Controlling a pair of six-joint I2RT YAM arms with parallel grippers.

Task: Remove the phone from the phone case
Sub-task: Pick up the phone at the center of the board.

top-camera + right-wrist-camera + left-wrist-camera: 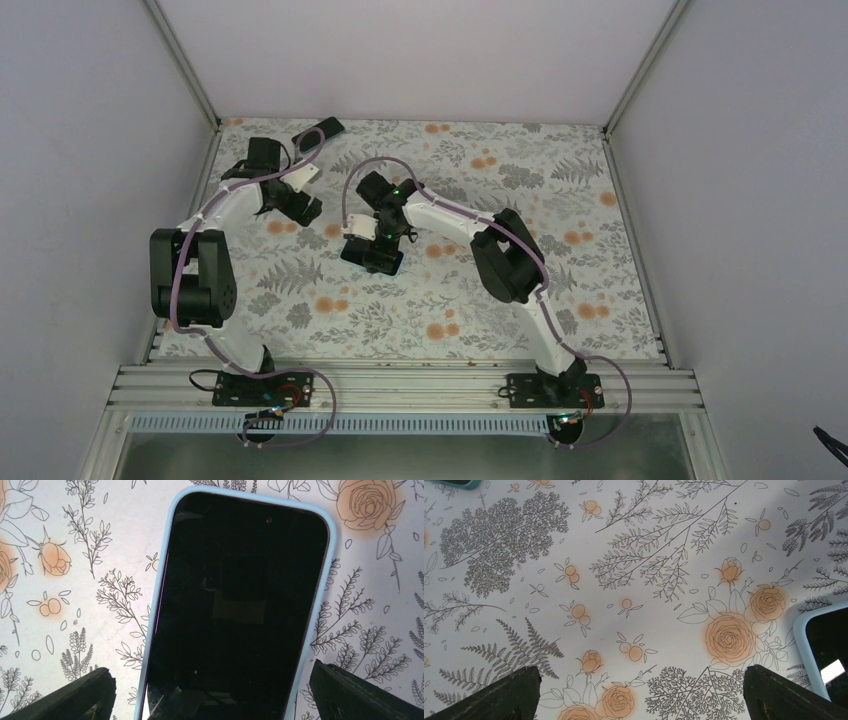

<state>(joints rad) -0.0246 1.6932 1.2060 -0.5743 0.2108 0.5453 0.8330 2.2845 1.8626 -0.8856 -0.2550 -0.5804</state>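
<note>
A black phone (pixel 240 605) lies screen up in a light blue case (pixel 159 595) on the flowered cloth. My right gripper (pixel 210 672) is open just above its near end, one finger outside each long edge and neither touching the case. In the top view the right gripper (pixel 375 252) hides most of the phone (pixel 385 264). My left gripper (pixel 640 675) is open and empty over bare cloth. The phone's case corner (pixel 804 645) shows at the right edge of the left wrist view. In the top view the left gripper (pixel 303 208) is to the phone's upper left.
A second dark flat device with a teal edge (pixel 321 131) lies at the back left corner, and its edge shows in the left wrist view (pixel 454 483). White walls close the table at the back and both sides. The flowered cloth (pixel 520 190) spreads to the right.
</note>
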